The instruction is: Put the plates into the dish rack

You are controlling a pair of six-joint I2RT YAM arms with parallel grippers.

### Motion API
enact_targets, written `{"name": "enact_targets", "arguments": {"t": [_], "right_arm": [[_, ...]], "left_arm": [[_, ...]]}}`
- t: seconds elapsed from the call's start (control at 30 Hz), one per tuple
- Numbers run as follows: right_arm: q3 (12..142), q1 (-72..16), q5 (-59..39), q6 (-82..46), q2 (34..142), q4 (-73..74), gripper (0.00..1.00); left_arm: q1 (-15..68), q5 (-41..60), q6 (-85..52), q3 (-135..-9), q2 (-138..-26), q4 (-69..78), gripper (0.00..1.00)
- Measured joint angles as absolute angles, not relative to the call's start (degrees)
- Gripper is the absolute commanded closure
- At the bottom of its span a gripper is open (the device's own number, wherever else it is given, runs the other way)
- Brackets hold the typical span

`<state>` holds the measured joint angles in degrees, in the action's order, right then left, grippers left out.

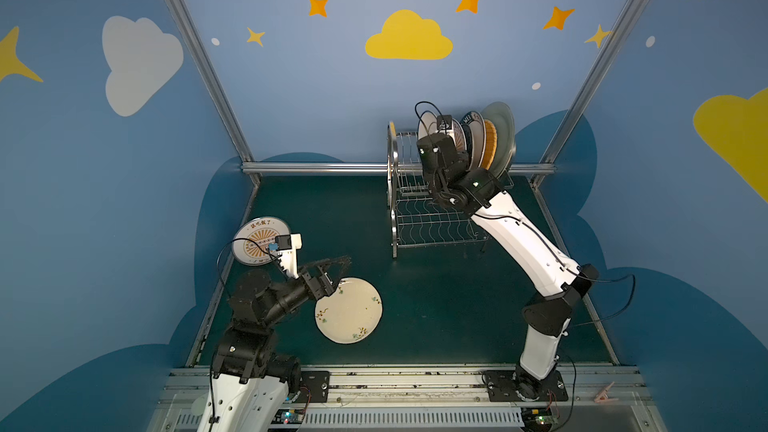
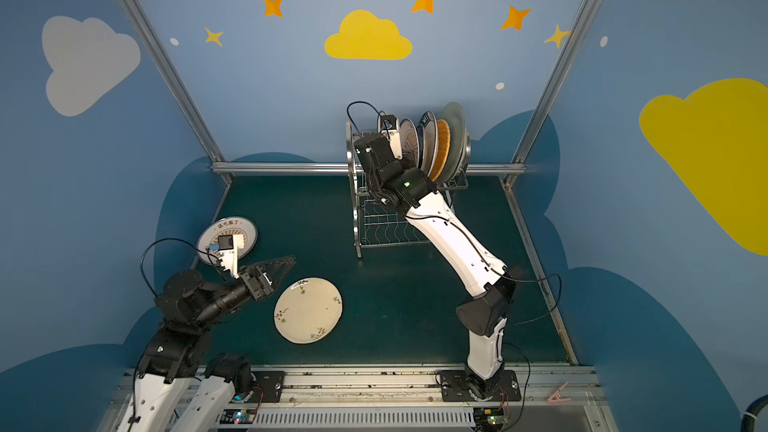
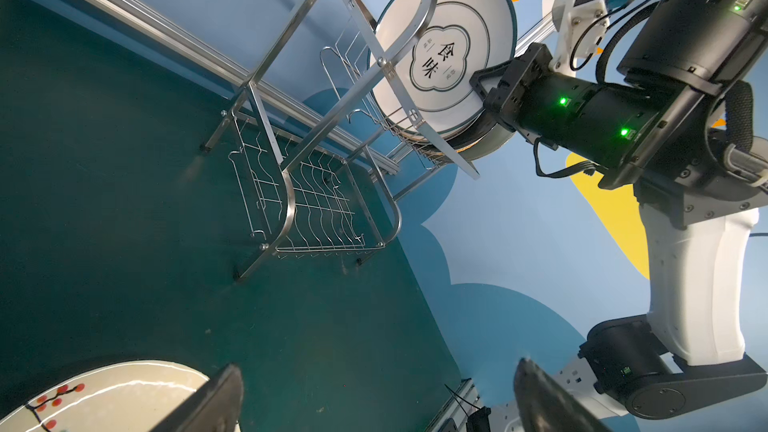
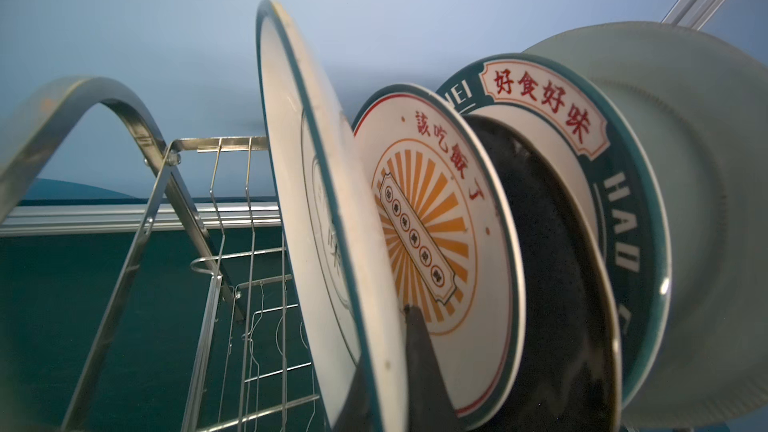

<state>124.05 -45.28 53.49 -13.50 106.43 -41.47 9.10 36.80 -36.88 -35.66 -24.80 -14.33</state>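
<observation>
The steel dish rack stands at the back of the mat. Its upper tier holds several upright plates: an orange-sunburst plate, a black one, a teal-rimmed one, a yellow woven one and a pale green one. My right gripper is shut on the rim of the cloud-emblem plate, held upright beside the sunburst plate. A cream floral plate lies flat on the mat. My left gripper hovers open at its far-left edge, holding nothing. Another sunburst plate lies behind it.
The rack's lower wavy shelf holds nothing. My right arm stretches across the right side of the mat. A metal frame rail runs along the back edge. A pink clip lies on the front rail at the right.
</observation>
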Motion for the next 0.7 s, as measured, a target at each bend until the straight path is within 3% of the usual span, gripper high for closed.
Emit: {"name": "enact_targets", "arguments": {"t": [0.7], "right_arm": [[120.5, -45.5, 55.5, -10.0, 103.6, -37.4, 1.00]], "left_arm": [[9.1, 36.8, -36.9, -35.7, -24.7, -14.3, 0.00]]}}
